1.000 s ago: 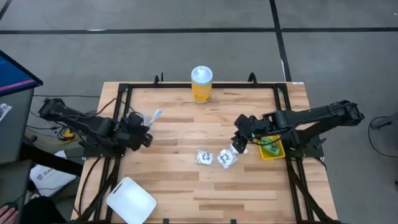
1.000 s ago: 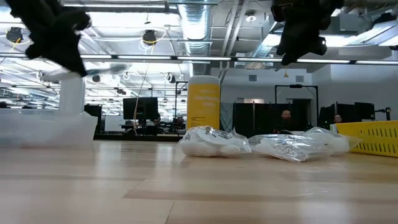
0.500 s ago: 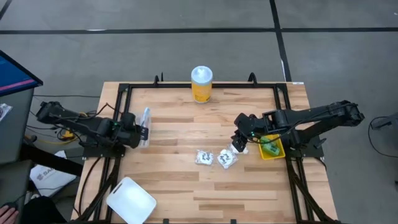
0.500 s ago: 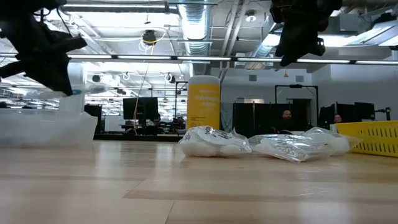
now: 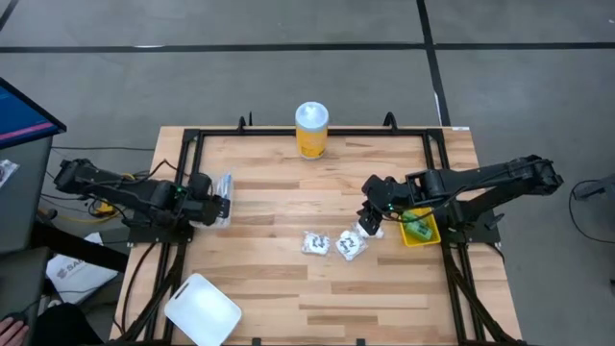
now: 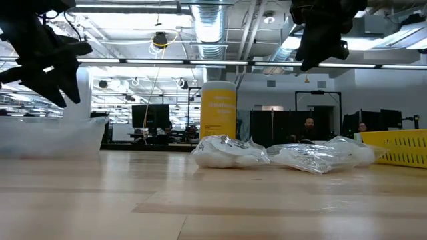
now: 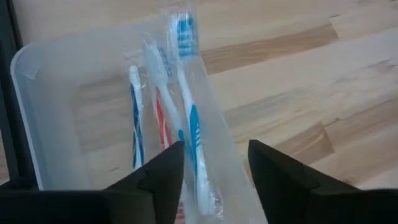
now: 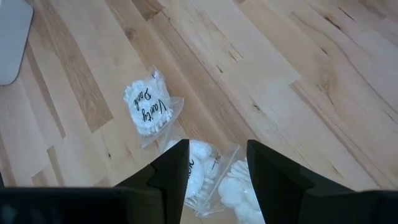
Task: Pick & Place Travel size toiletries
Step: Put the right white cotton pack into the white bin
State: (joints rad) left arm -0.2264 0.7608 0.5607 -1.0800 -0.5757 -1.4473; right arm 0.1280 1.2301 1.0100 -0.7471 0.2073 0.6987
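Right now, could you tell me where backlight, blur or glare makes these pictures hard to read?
Low view: bright ceiling lights behind leave both arms as dark silhouettes, and the near table is soft. Left wrist view: the wrapped toothbrush is hazy through its clear wrapper, inside a translucent bin. Right wrist view: the packets and their print read sharply. High view: evenly lit, no harsh shadows.

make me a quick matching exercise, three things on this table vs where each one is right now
Things:
1. yellow jar
2. wrapped blue toothbrush
3. white packets

Places:
A. in the clear bin below the open left gripper
B. on the wood below the right gripper
C. upright at the table's far edge

Pairs: 1-C, 2-A, 3-B
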